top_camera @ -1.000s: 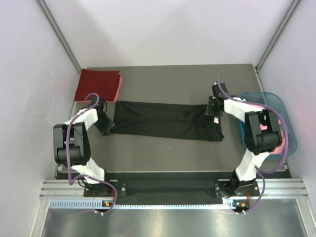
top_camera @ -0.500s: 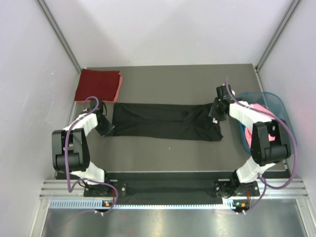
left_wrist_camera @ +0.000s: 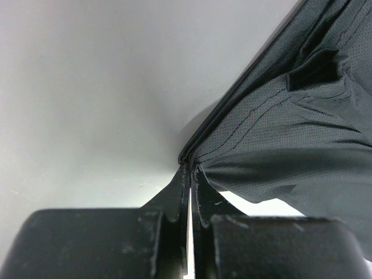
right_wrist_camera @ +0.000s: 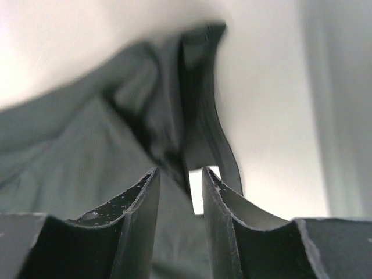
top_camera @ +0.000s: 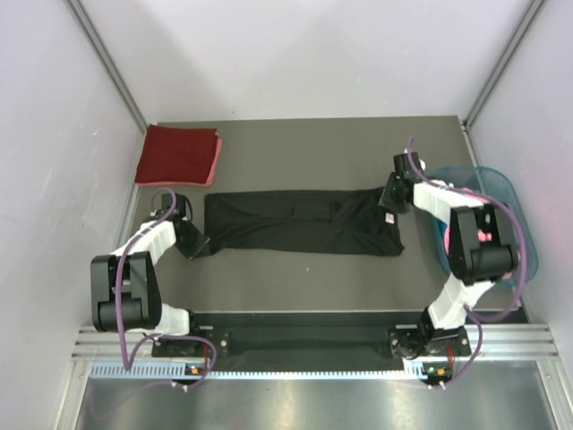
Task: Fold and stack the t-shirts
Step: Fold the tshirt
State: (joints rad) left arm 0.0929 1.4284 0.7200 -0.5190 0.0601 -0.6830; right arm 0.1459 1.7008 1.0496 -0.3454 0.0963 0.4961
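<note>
Your left arm (top_camera: 143, 237) and right arm (top_camera: 439, 197) are white shells over black joints — each trailed by a looping purple cable (top_camera: 165, 191); fingers (left_wrist_camera: 171, 200) matte black, scuffed.

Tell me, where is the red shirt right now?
In the top view, the folded dark red t-shirt lies in the far left corner of the table, just beyond the left end of the stretched-out black t-shirt.

Table (top_camera: 313, 143) bears black t-shirt (top_camera: 300, 221) and red-on-pink pile (top_camera: 179, 154).

Black t-shirt (top_camera: 300, 222); dark red t-shirt (top_camera: 176, 154); pink t-shirt (top_camera: 216, 161); teal basket (top_camera: 491, 172).
</note>
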